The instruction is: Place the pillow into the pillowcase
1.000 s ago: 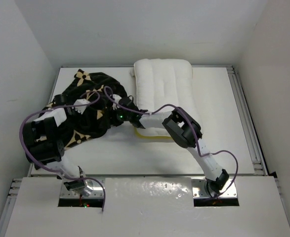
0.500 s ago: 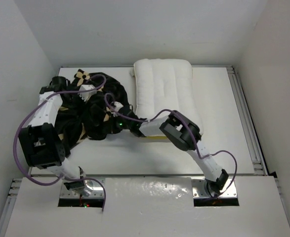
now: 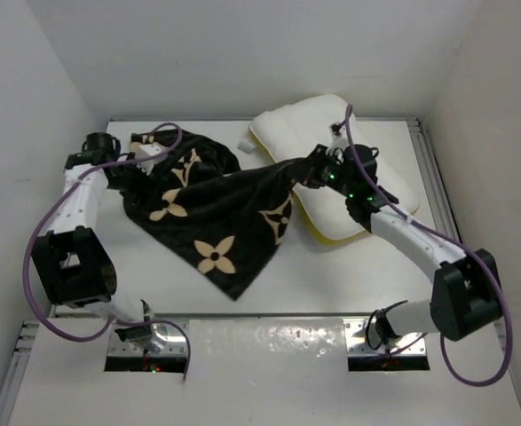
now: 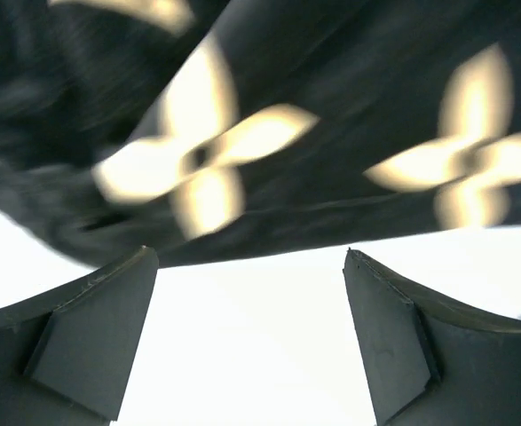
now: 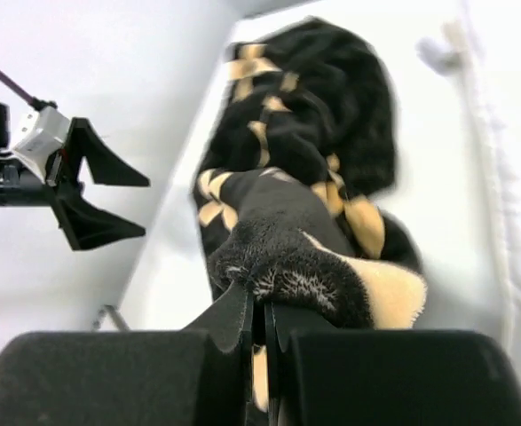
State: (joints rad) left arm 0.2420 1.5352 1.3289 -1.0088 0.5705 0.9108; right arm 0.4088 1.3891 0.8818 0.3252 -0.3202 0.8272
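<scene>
**A:** Where is the pillowcase (image 3: 207,209) lying?

**B:** It is spreading across the left and middle of the table (image 3: 402,266). The right gripper (image 3: 306,167) is pinching one plush edge of it, jaws nearly closed on the fabric, just beside the left side of the pillow (image 3: 300,120).

**A:** And the left gripper (image 4: 251,266)?

**B:** It is hovering at the rear-left end of the cloth. Its jaws are standing wide with nothing between them, and the fabric is lying just beyond the fingertips.

**A:** So what is the step asking for?

**B:** I am judging that it is about opening the mouth of the case. The left gripper should be taking a single layer of the hem, not both. Meanwhile the right should be holding its pinch taut, so the mouth is gaping toward the pillow. I cannot tell which edge is the open one.

**A:** Which way is everything pointing?

**B:** The pillowcase is running long from the rear left toward the right gripper, with one corner trailing toward the near edge. The pillow is lying at the rear right, its long axis slanting from rear centre to near right. Its yellow trim (image 3: 320,237) is showing along the near side, and the right arm is crossing over it.
</scene>
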